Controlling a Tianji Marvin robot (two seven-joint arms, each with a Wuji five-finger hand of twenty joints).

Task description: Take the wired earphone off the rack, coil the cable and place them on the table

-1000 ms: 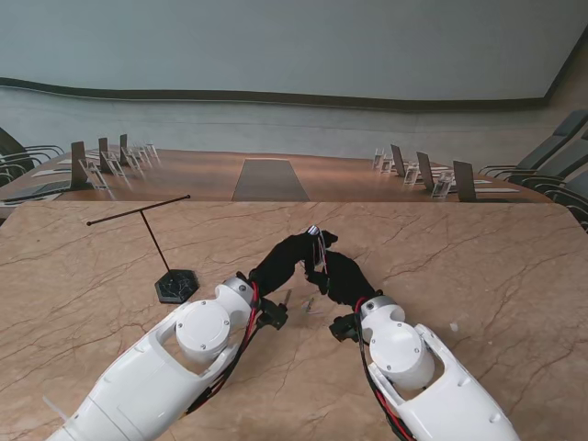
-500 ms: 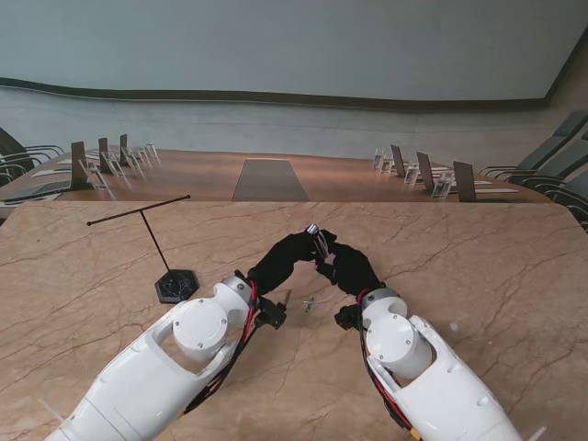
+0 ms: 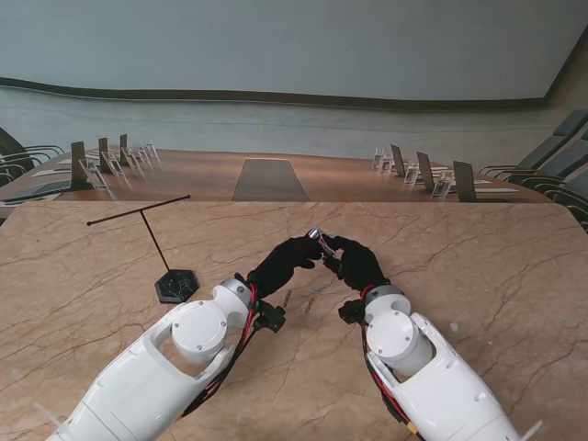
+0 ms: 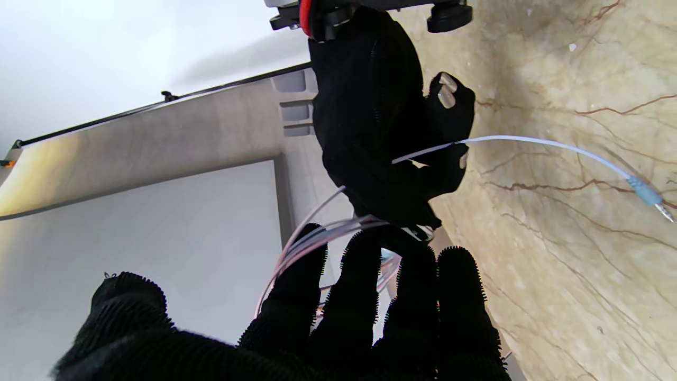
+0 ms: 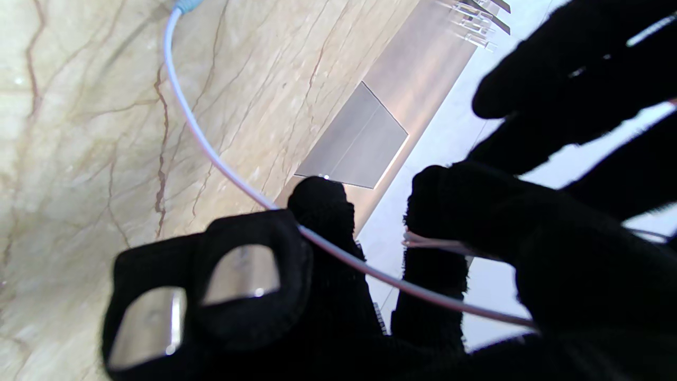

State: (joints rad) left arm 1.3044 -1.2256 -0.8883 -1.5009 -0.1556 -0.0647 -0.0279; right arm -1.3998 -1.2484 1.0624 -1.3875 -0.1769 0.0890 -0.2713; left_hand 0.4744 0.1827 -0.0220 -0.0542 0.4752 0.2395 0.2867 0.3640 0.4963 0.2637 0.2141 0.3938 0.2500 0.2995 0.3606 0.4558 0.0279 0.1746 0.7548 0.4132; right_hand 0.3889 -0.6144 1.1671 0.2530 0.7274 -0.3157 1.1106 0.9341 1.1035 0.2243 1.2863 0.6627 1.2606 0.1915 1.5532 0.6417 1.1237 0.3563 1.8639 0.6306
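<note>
I see my left hand (image 3: 287,264) and right hand (image 3: 354,262) meet above the table (image 3: 478,266), with the rack (image 3: 156,248) at my left.

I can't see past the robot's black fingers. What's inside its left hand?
White cable loops run between the left hand fingers, meeting the right hand, which grips a strand. The earbuds are hidden, so I cannot see them.

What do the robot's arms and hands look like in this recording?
Both arms are glossy white rounded shells with black and red cables along their inner sides. The left hand and right hand wear black knitted gloves; silvery pads show at the right hand's fingertips. A red ring marks the right wrist.
</note>
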